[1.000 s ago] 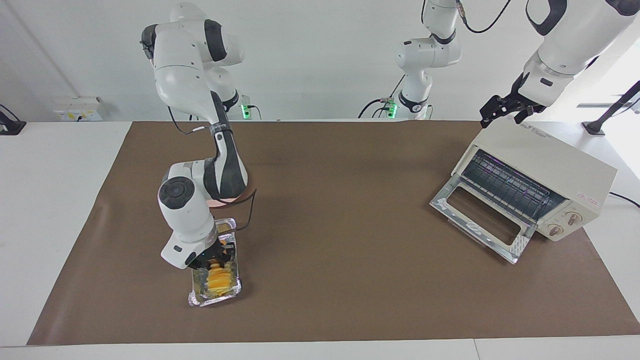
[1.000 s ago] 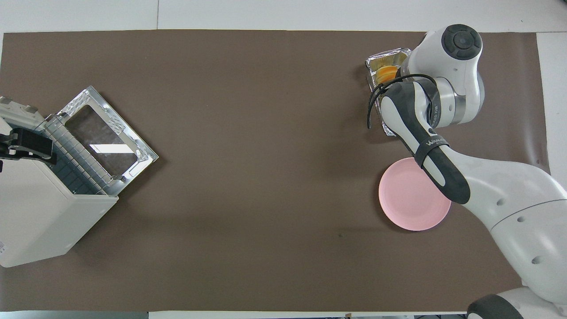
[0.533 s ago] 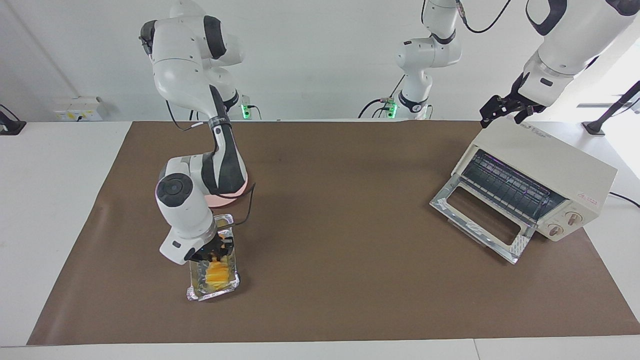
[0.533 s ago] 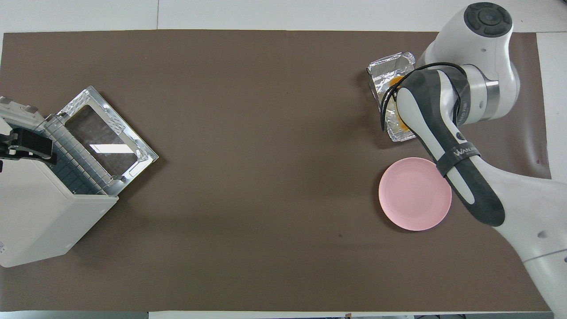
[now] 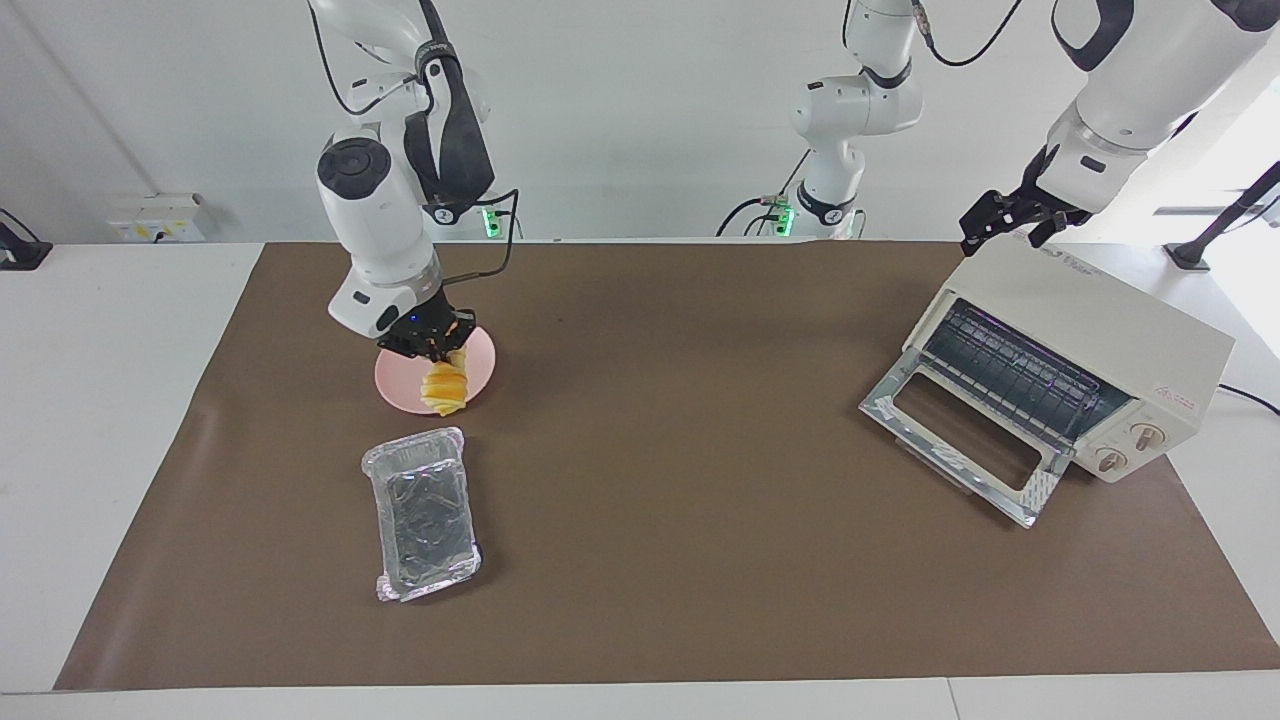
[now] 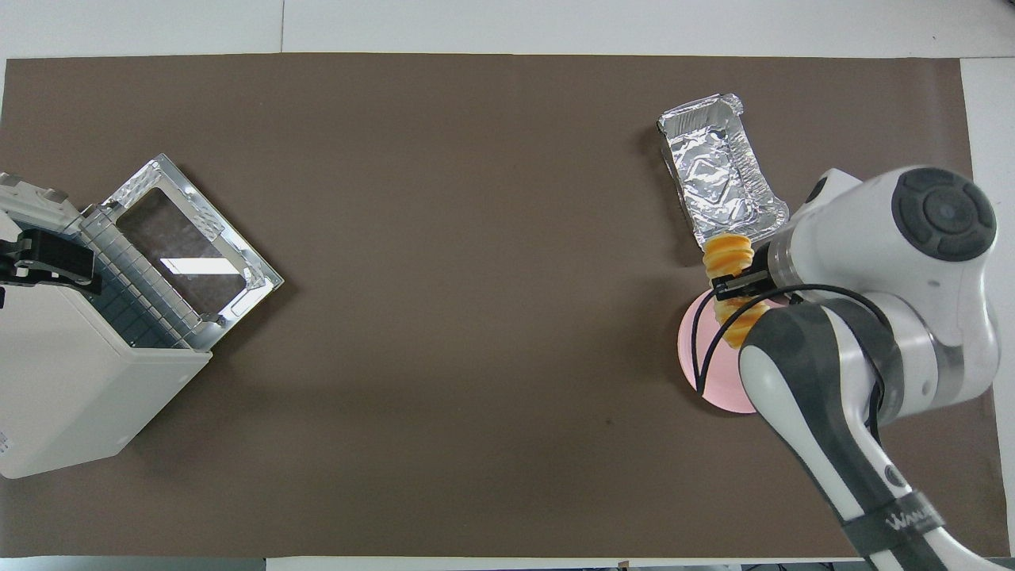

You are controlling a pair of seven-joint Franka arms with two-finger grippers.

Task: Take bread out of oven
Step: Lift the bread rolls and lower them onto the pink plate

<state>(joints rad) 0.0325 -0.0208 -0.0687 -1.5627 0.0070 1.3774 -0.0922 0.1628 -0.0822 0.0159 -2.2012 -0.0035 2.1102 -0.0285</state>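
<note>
Jaws pinched on the small golden-yellow ridged bread [image 5: 444,386], the right gripper [image 5: 437,345] hangs it over the round pink plate [image 5: 398,383], beside the empty crinkled silver foil tray [image 5: 422,514]. The step looks like plating; next calls for lowering and letting go. The left gripper [image 5: 1003,219] waits over the open cream-white toaster oven [image 5: 1100,330]; its jaws are open. Brown mat [image 5: 680,480], white wall.
</note>
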